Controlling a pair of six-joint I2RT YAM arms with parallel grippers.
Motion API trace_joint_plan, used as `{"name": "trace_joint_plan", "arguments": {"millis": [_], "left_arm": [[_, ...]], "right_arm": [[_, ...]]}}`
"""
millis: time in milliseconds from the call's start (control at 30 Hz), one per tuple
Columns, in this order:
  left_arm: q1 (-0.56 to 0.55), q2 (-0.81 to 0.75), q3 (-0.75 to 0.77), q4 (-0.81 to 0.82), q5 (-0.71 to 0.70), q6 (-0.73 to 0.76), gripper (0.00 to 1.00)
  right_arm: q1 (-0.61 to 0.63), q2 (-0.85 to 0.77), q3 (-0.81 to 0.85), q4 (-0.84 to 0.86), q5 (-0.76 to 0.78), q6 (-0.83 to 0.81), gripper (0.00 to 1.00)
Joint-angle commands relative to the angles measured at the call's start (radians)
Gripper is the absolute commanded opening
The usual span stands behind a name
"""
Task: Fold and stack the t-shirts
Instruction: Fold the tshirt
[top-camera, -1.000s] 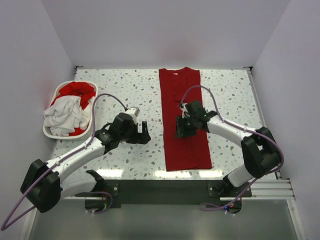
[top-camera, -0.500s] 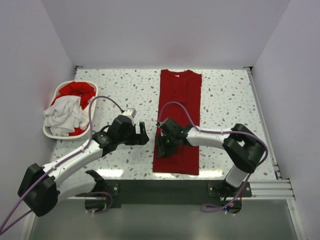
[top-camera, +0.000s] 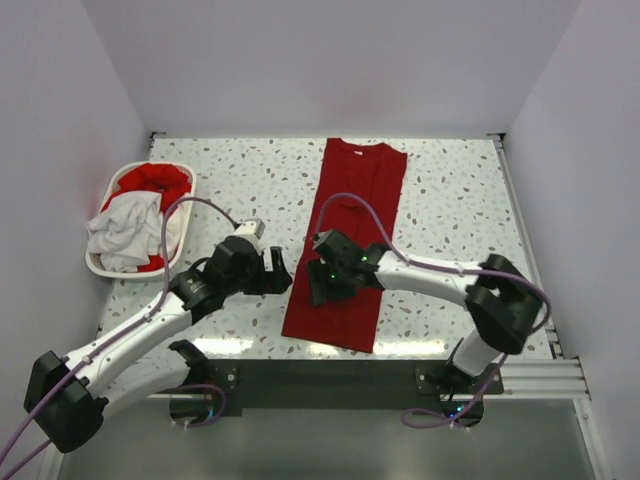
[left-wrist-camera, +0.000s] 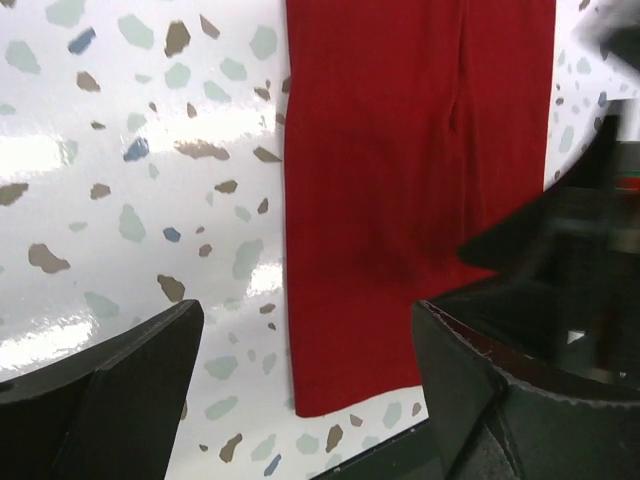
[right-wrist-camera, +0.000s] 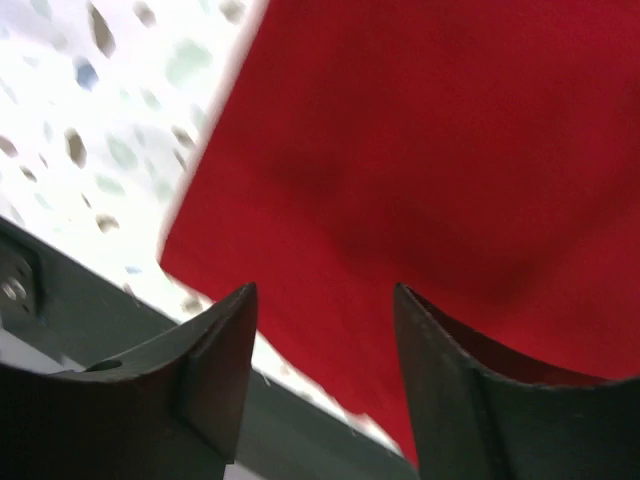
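Shows left gripper (left-wrist-camera: 305, 375) spread wide, empty, just beside long folded deep red cloth t-shirt (top-camera: 350, 240); right gripper (right-wrist-camera: 320, 330) parted, pinching nothing, over its left edge. Lies slanted on speckled white table (top-camera: 250, 180), near end swung left since earlier.

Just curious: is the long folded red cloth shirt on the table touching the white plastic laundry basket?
Apart: top view shows speckled tabletop between red shirt and white basket.

Spread end effector (right-wrist-camera: 322, 298) over the red t-shirt (right-wrist-camera: 430, 150).
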Motion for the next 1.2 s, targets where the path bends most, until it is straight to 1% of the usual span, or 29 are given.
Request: {"name": "trace_joint_plan", "arguments": {"millis": [0, 67, 100, 200, 267, 367, 400, 500, 700, 833, 900, 933, 1000, 1033, 1100, 1133, 1167], "left_arm": [[-0.026, 0.002, -0.017, -0.039, 0.044, -0.034, 0.89], [-0.06, 0.016, -0.028, -0.048, 0.049, -0.048, 0.85], [-0.073, 0.029, -0.033, -0.054, 0.047, -0.063, 0.83], [-0.139, 0.062, -0.037, -0.062, 0.043, -0.091, 0.82], [-0.184, 0.083, -0.037, -0.068, 0.029, -0.112, 0.81], [-0.231, 0.137, -0.036, -0.068, 0.02, -0.134, 0.75], [-0.239, 0.17, -0.03, -0.071, 0.02, -0.137, 0.71], [-0.261, 0.218, -0.013, -0.079, 0.011, -0.14, 0.64], [-0.277, 0.25, -0.002, -0.071, 0.012, -0.137, 0.64], [-0.281, 0.258, -0.008, -0.062, 0.023, -0.138, 0.63], [-0.282, 0.267, -0.014, -0.056, 0.034, -0.138, 0.61], [-0.284, 0.272, -0.014, -0.053, 0.037, -0.138, 0.61], [-0.287, 0.281, -0.014, -0.054, 0.046, -0.135, 0.6], [-0.288, 0.284, -0.014, -0.056, 0.047, -0.137, 0.59], [-0.291, 0.287, -0.014, -0.056, 0.049, -0.137, 0.57], [-0.291, 0.289, -0.014, -0.057, 0.049, -0.135, 0.57], [-0.291, 0.295, -0.016, -0.057, 0.049, -0.134, 0.55]], "right_arm": [[0.0, -0.252, -0.109, -0.166, 0.136, 0.053, 0.61], [-0.001, -0.343, -0.191, -0.245, 0.168, 0.106, 0.65], [0.0, -0.416, -0.217, -0.27, 0.188, 0.119, 0.67], [0.0, -0.53, -0.299, -0.33, 0.166, 0.165, 0.66], [-0.001, -0.566, -0.355, -0.347, 0.152, 0.199, 0.65], [0.002, -0.628, -0.442, -0.311, 0.113, 0.245, 0.63], [0.0, -0.638, -0.461, -0.292, 0.094, 0.257, 0.62], [0.0, -0.629, -0.511, -0.208, 0.054, 0.276, 0.57], [0.0, -0.54, -0.583, -0.036, -0.022, 0.312, 0.52], [0.0, -0.506, -0.587, -0.022, -0.028, 0.314, 0.48], [0.0, -0.501, -0.589, -0.025, -0.026, 0.317, 0.45], [0.0, -0.501, -0.59, -0.034, -0.026, 0.319, 0.39], [0.0, -0.504, -0.592, -0.053, -0.025, 0.314, 0.33], [0.0, -0.507, -0.592, -0.074, -0.022, 0.309, 0.28], [0.002, -0.527, -0.594, -0.086, -0.014, 0.308, 0.24], [0.0, -0.535, -0.597, -0.091, -0.012, 0.311, 0.2], [0.0, -0.541, -0.6, -0.091, -0.009, 0.312, 0.17]]}}
